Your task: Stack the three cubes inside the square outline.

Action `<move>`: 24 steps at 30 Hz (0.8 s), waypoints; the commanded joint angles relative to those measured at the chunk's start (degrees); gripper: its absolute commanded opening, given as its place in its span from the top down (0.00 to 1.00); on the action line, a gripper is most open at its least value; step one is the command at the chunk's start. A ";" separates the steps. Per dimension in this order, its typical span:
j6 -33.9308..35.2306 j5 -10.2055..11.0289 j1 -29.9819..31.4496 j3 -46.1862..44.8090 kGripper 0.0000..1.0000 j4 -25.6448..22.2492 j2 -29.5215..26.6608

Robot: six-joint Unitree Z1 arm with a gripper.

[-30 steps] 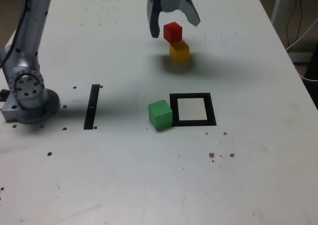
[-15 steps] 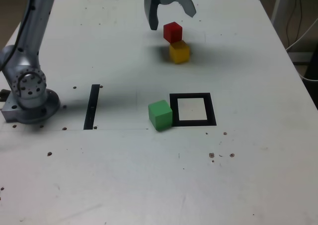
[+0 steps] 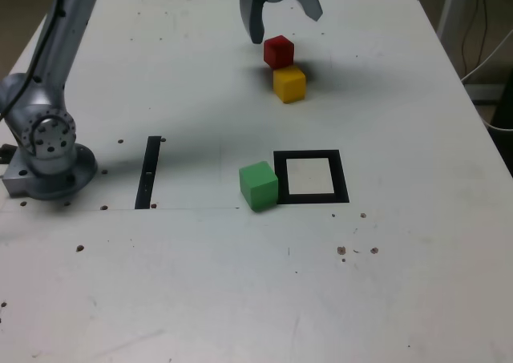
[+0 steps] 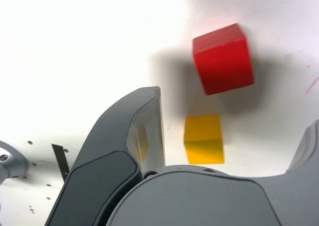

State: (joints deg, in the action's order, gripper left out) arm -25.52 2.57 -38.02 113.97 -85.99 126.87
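Honestly nothing's stacked yet as far as I can see. The grey gripper [image 3: 282,20] hangs spread wide and empty, with the small matte red cube [image 3: 278,51] and the matte yellow cube [image 3: 289,83] just below it, side by side on the table. The green cube [image 3: 258,185] sits well away from it, right beside the thick black square outline [image 3: 311,198], which holds nothing so far.
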 commanded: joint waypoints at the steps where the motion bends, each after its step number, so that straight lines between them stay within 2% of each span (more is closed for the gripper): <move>1: 0.43 -0.12 -0.29 0.67 0.01 -0.48 0.75; 13: 3.84 -1.43 -0.47 0.91 0.01 -1.06 3.06; 24: 4.25 -1.61 -1.33 0.97 0.01 -0.98 5.74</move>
State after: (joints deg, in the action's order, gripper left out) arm -21.34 1.02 -39.16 114.88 -86.90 132.16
